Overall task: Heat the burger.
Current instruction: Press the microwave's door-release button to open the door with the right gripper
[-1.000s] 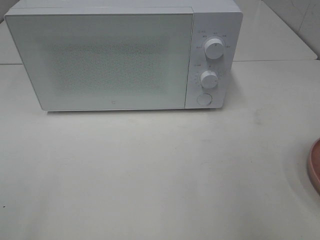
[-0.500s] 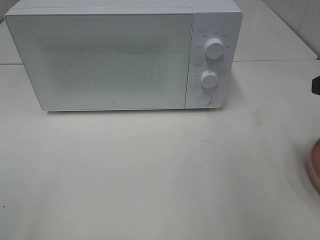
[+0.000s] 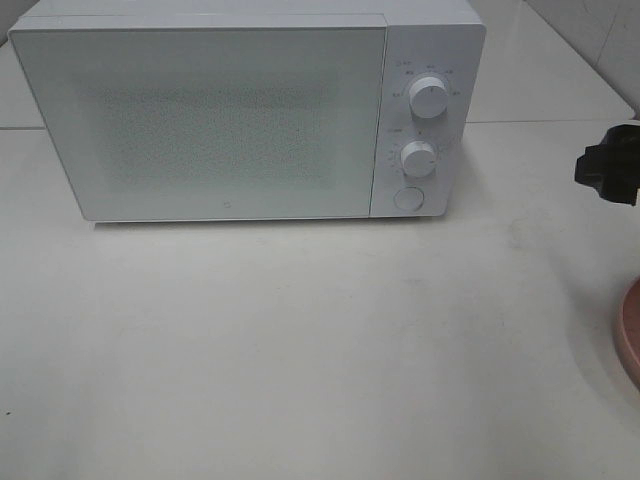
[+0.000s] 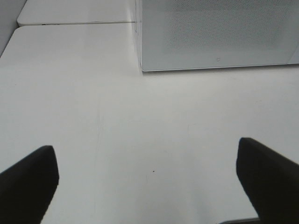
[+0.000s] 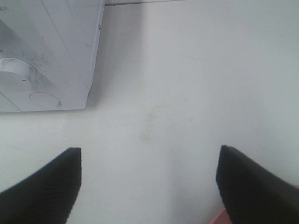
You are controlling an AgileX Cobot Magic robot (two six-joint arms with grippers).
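The burger is out of view in every frame. A white microwave [image 3: 200,120] stands at the back of the table with its door shut; its corner also shows in the left wrist view [image 4: 215,37] and its control panel in the right wrist view [image 5: 42,56]. My right gripper [image 5: 149,186] hovers open over bare table to the right of the microwave, with nothing between its fingers. In the high view only a black part of the right arm [image 3: 610,170] shows at the right edge. My left gripper [image 4: 147,182] is open and empty over the table in front of the microwave.
The microwave's panel carries two round knobs [image 3: 428,96] [image 3: 418,158] and a round button [image 3: 407,198]. The rim of a round pink plate [image 3: 630,340] shows at the right edge and as a sliver in the right wrist view [image 5: 219,218]. The white table [image 3: 300,350] spreads in front.
A black part of the right arm has come into the high view from the right edge and moved left. The microwave and plate have not moved.
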